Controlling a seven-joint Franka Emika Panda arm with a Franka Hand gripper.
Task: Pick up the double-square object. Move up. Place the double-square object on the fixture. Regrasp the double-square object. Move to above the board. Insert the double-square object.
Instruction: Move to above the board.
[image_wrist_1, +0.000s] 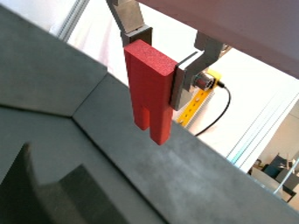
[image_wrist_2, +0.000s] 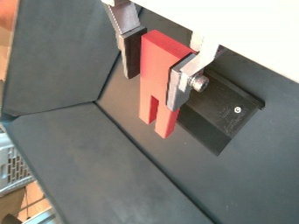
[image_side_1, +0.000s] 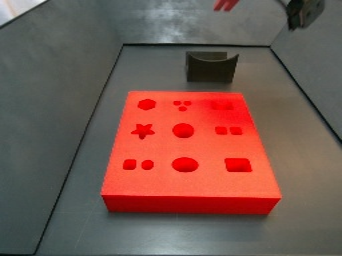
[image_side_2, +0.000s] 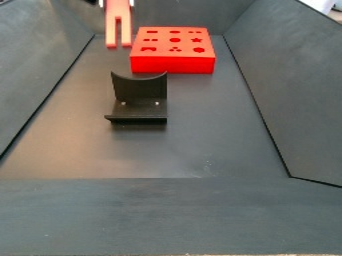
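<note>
My gripper (image_wrist_1: 160, 61) is shut on the double-square object (image_wrist_1: 149, 92), a small red oblong block with a slot in its free end. Both wrist views show the silver fingers clamping its upper part (image_wrist_2: 156, 74). In both side views the block hangs high in the air (image_side_2: 118, 28), (image_side_1: 227, 4), well above the floor. The dark fixture (image_side_1: 210, 66) stands on the floor beyond the board and also shows in a side view (image_side_2: 138, 100) and in a wrist view (image_wrist_2: 222, 109), below and beside the block. The large red board (image_side_1: 187, 150) with cut-out holes lies flat (image_side_2: 171, 50).
Sloping dark grey walls (image_side_1: 67, 90) enclose the floor on all sides (image_side_2: 261, 90). A yellow strip and a black cable (image_wrist_1: 216, 105) lie outside the enclosure.
</note>
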